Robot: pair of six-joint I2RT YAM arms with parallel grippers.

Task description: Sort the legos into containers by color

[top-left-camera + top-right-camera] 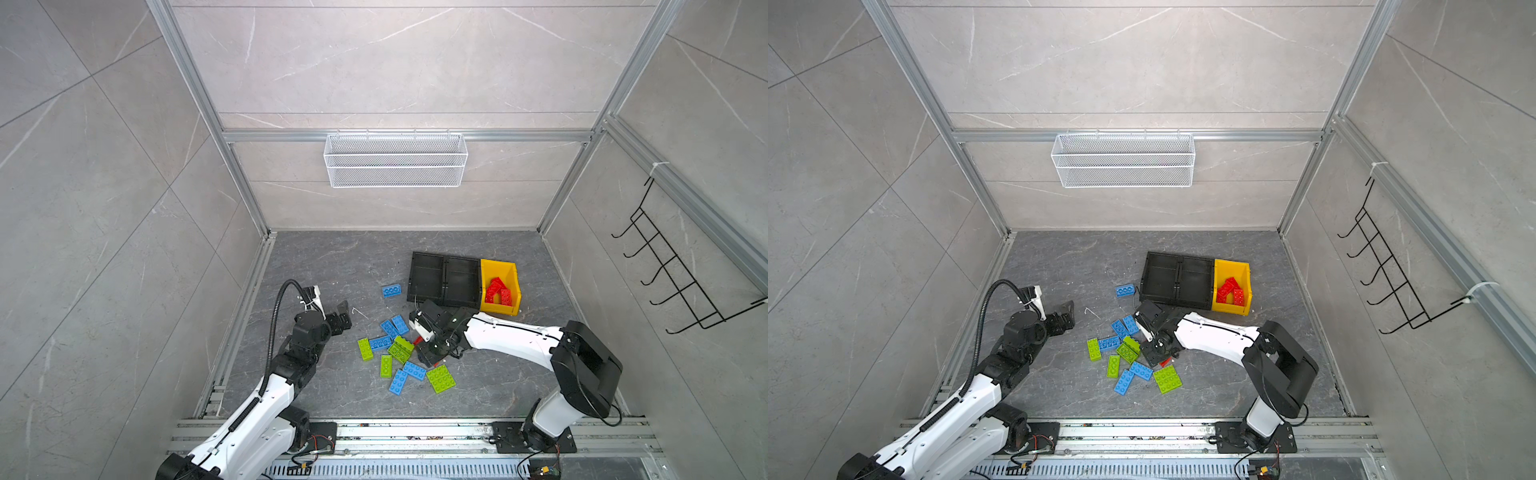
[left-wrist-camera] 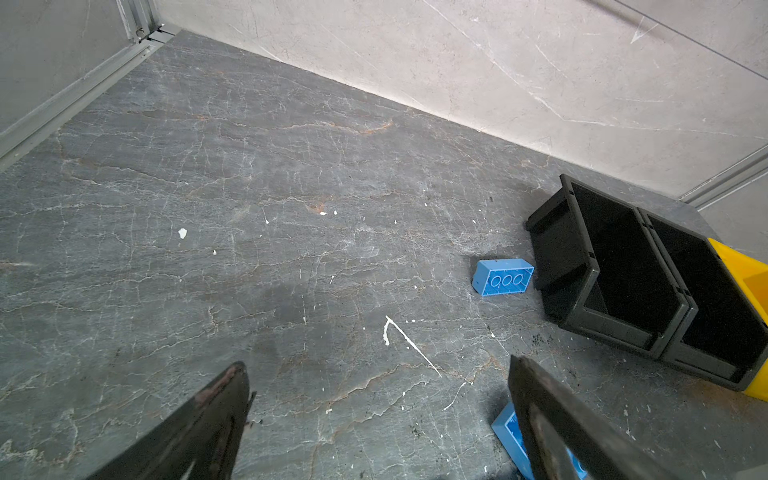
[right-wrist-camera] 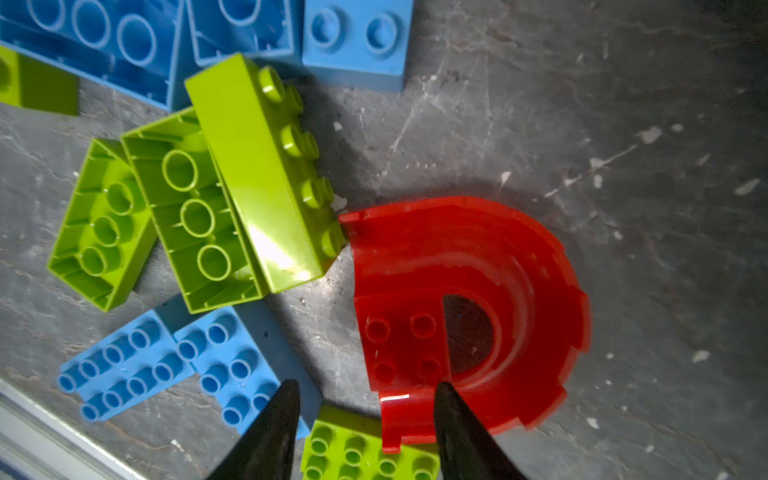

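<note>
Left wrist view: the left gripper (image 2: 376, 415) is spread wide over bare floor (image 2: 249, 208), holding nothing. In the right wrist view the red curve (image 3: 478, 249) lies flat, touching a green brick (image 3: 257, 174). The right gripper (image 3: 365, 415) stands partly apart astride its studded end, with no pinch showing. One finger hangs over a blue plate (image 3: 241, 365), so closing may snag that plate or skid the thin curve away. A weak hold could drop it short of the yellow bin (image 1: 498, 264), far right.

It is a robotics lab cell: aluminium frame (image 1: 270, 136), stone-look wall panels (image 1: 395, 62), left arm (image 1: 266, 399) and right arm (image 1: 511, 334) bolted to a rail (image 1: 415, 432).
</note>
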